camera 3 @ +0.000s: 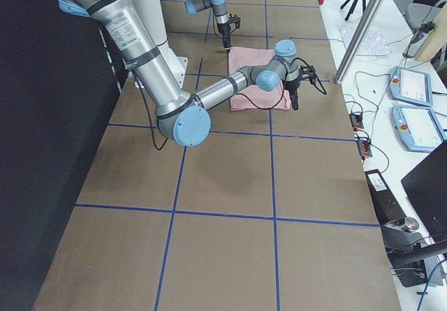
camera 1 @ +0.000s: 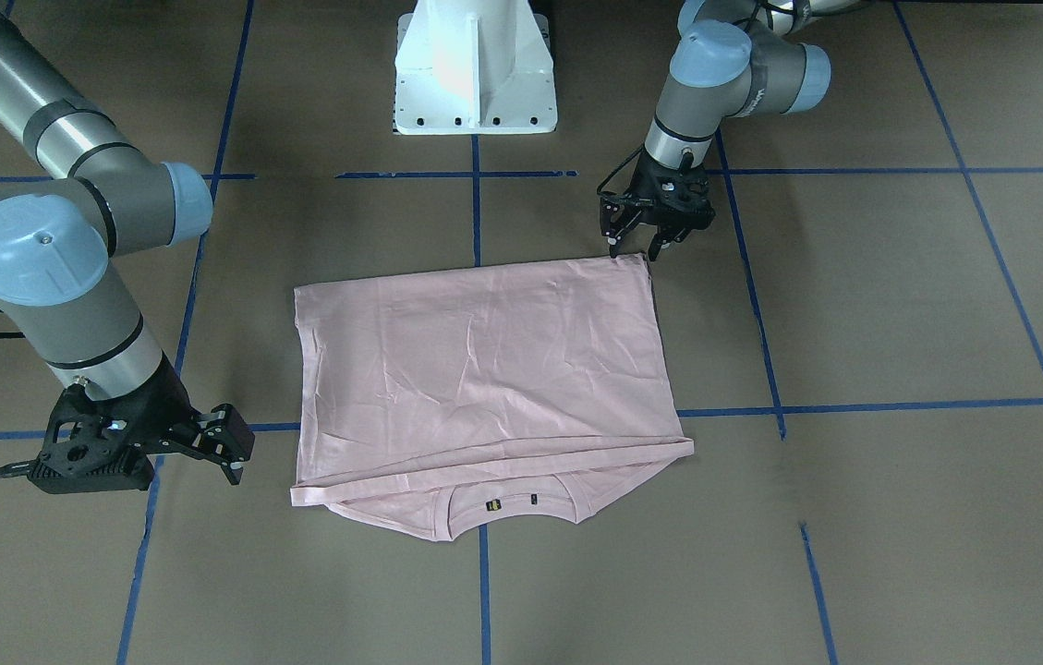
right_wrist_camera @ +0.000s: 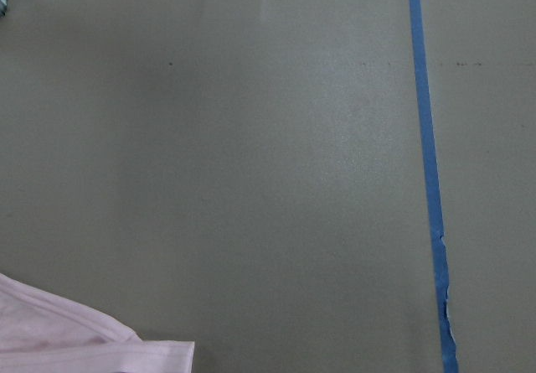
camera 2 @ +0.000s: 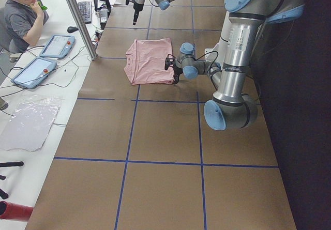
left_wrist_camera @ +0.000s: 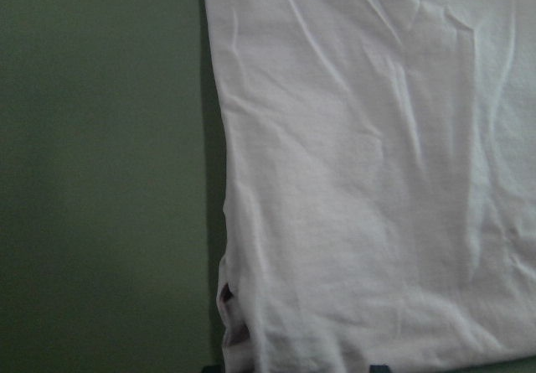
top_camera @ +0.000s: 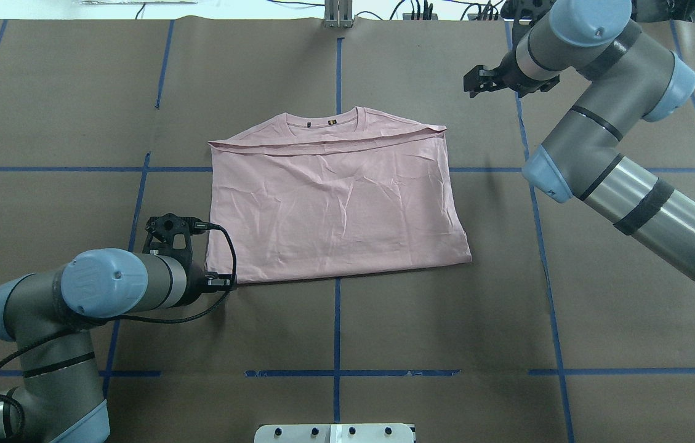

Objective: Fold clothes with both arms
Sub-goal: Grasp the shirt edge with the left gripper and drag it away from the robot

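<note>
The pale pink T-shirt (camera 1: 484,369) lies flat on the brown table, folded in half with its hem up at the shoulders. Its collar and neck tag (top_camera: 330,123) face away from the robot, and the print is hidden. My left gripper (camera 1: 635,246) points down, open, right at the shirt's near corner on my left; the left wrist view shows that corner (left_wrist_camera: 251,339) lying loose. My right gripper (camera 1: 230,453) is open and empty. It hovers beside the shirt's far shoulder corner (right_wrist_camera: 84,344), apart from it, and shows in the overhead view (top_camera: 475,82).
The white pedestal base (camera 1: 475,83) stands at the robot's edge of the table. Blue tape lines (top_camera: 337,320) grid the brown table. An operator (camera 2: 20,18) sits beyond the far edge with tablets (camera 2: 56,46) and cables.
</note>
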Action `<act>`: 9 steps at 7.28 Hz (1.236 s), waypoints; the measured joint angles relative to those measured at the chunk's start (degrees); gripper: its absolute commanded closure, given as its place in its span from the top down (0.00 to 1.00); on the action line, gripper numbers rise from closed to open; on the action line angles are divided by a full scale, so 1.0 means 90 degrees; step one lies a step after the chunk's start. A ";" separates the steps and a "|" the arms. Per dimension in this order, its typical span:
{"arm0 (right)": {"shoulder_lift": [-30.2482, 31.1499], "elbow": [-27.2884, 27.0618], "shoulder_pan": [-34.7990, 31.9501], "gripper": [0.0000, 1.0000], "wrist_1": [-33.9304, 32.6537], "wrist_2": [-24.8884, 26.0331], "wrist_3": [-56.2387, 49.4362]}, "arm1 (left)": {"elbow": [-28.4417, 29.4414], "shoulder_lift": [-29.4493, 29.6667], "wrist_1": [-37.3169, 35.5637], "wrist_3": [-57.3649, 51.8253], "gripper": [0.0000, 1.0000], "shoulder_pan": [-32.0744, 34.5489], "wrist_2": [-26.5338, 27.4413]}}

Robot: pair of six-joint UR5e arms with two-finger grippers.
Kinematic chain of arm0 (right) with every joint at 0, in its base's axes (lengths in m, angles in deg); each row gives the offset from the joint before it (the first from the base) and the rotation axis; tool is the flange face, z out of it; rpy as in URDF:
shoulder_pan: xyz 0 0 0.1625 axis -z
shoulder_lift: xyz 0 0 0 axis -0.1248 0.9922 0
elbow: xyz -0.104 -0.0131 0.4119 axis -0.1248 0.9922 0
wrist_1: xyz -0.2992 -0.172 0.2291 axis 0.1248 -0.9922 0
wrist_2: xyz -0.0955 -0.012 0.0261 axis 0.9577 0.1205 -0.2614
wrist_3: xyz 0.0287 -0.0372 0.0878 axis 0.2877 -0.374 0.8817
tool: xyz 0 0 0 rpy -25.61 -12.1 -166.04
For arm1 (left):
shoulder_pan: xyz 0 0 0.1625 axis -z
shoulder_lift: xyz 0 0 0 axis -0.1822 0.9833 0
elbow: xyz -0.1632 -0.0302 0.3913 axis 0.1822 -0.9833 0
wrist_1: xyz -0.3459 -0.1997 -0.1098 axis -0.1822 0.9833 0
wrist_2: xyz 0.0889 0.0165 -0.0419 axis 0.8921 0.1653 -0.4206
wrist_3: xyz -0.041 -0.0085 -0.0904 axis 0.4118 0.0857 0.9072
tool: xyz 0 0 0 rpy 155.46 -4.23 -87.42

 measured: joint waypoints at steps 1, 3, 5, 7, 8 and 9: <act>0.0017 0.0004 0.0000 1.00 0.0011 0.0000 -0.0002 | 0.0011 0.0014 -0.0003 0.0003 0.00 -0.0008 0.0004; 0.0031 0.0008 0.0000 1.00 0.0023 0.0000 -0.0003 | 0.0013 0.0026 -0.0009 0.0004 0.00 -0.0015 0.0007; 0.0041 0.0008 0.0000 1.00 0.0025 0.0000 -0.0004 | -0.0102 -0.0071 -0.0008 -0.0199 0.00 0.0056 0.0001; 0.0044 0.0005 0.0005 1.00 0.0031 0.0000 0.0004 | -0.0264 -0.0350 0.0011 -0.1258 0.00 0.0512 0.0002; 0.0045 -0.0008 0.0008 1.00 0.0034 0.0000 0.0029 | -0.0152 -0.0382 0.0028 -0.1923 0.00 0.0964 -0.0005; 0.0045 -0.0021 0.0016 1.00 0.0035 0.0000 0.0054 | 0.0159 -0.0271 0.0053 -0.2559 0.00 0.1476 -0.0014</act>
